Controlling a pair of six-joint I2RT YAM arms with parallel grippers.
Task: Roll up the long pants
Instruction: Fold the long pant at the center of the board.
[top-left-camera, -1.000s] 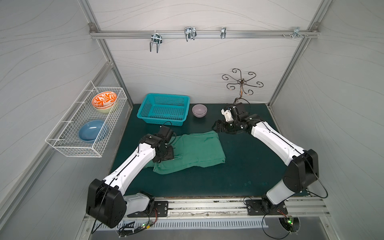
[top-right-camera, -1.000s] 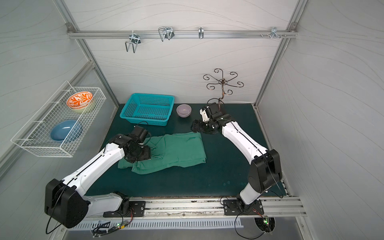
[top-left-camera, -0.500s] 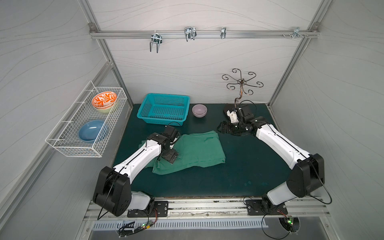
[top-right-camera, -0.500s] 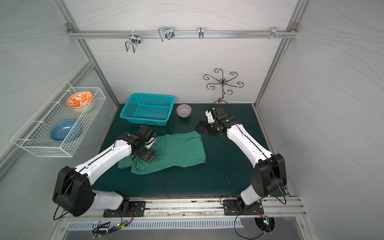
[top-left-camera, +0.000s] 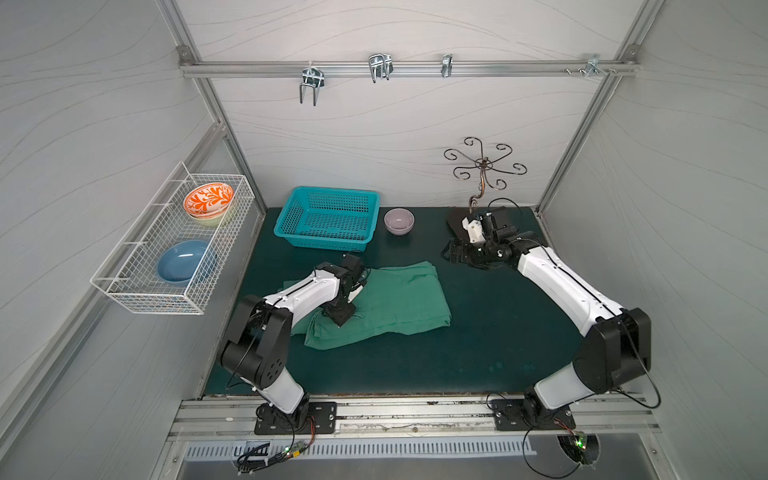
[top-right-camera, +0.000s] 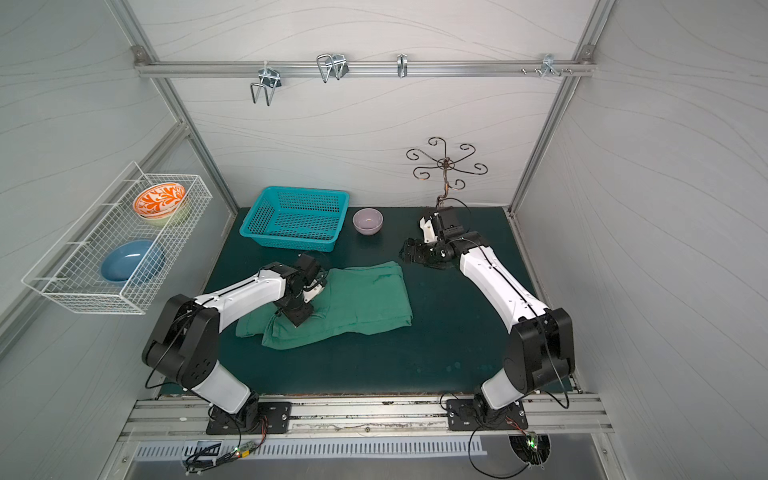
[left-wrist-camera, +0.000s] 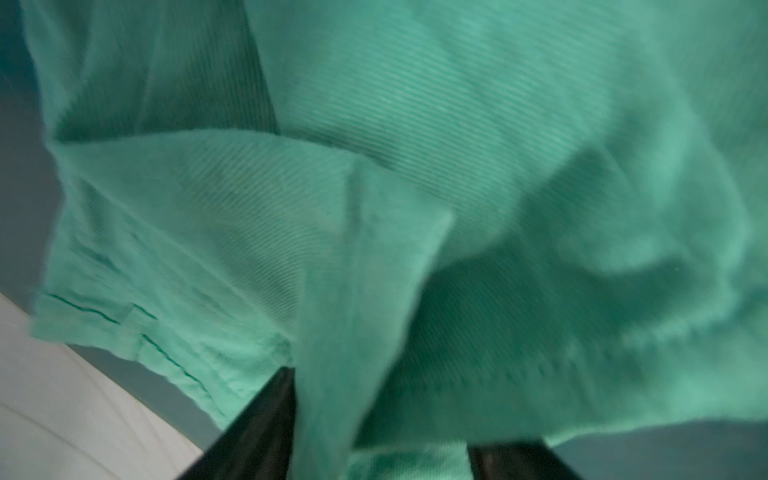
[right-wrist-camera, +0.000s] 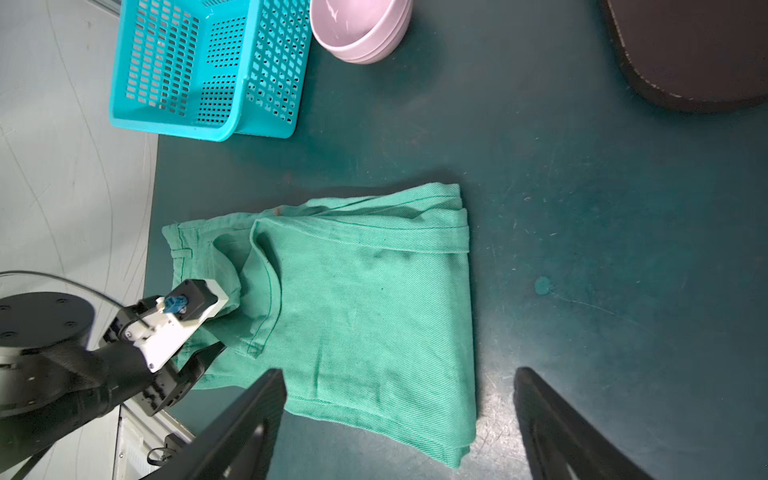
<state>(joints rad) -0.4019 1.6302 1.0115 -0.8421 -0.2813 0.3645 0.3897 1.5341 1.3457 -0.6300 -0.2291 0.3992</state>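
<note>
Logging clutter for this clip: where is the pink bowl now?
In both top views the pink bowl stands at the back of the mat, beside the turquoise basket on its right-arm side, beyond the long pants.

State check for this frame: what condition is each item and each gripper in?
long pants: folded flat on the mat, not rolled yet.
left gripper: down on the pants' waistband end, cloth between its jaws; grip unclear.
right gripper: open, empty, off the pants.
turquoise basket: upright, empty.
lilac bowl: upright, empty, on the mat.
orange bowl: stacked on a pale bowl in the wire rack.
blue bowl: upright in the wire rack.
</note>
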